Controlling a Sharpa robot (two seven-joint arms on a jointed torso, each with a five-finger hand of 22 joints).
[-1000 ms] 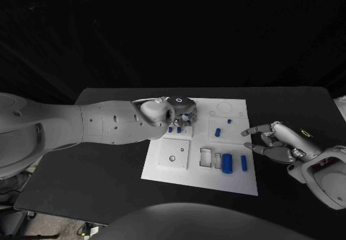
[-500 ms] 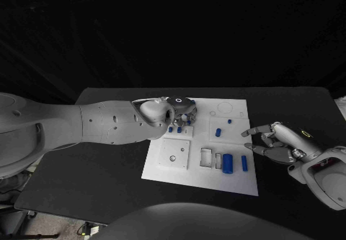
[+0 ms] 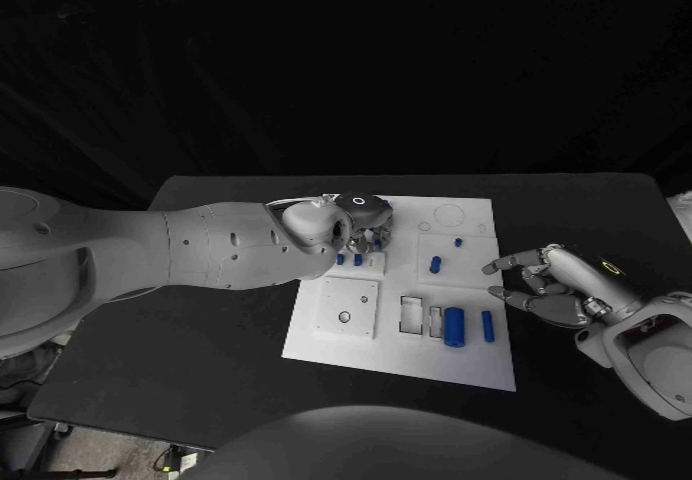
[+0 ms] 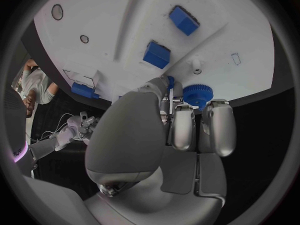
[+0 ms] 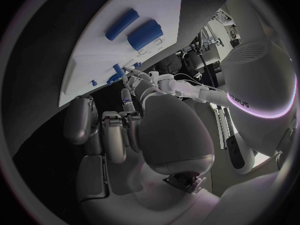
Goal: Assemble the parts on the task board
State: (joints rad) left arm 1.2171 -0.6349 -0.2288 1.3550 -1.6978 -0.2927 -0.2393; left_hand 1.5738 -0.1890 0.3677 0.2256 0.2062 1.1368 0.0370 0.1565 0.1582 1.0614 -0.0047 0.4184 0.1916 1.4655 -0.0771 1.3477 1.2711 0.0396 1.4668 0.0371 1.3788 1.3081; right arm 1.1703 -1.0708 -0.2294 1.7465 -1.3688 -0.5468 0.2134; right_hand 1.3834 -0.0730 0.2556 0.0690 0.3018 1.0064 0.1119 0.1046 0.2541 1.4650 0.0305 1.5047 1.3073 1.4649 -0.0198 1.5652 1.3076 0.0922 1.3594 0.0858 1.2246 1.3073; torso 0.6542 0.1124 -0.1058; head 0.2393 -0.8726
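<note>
Across the black worktop (image 3: 216, 360) lies the white task board (image 3: 476, 365), and the left arm reaches over its far left part, where the left hand (image 3: 364, 232) hangs low above a small raised block. Right of the board's near edge, the right hand (image 3: 555, 290) hovers above the worktop just beside the board, its fingers (image 3: 508, 262) curled loosely with nothing in them. As for progress, I judge the assembly well short of done: a large blue cylinder (image 3: 454, 326) and a slimmer blue peg (image 3: 488, 326) lie loose near the front, beside open rectangular slots, while a blue peg (image 3: 436, 265) and a tiny one (image 3: 459, 242) sit on the square plate farther back, and two short blue pieces (image 3: 349, 259) stand by the left hand. The left wrist view adds what the head view hides: a blue toothed gear (image 4: 197, 95) sits against the left hand's fingertips (image 4: 167, 82) at the board's surface, close to two blue blocks (image 4: 156, 54), though whether it is truly pinched or only touched I cannot tell. The right wrist view shows that hand's fingers parted, pointing at the board.
</note>
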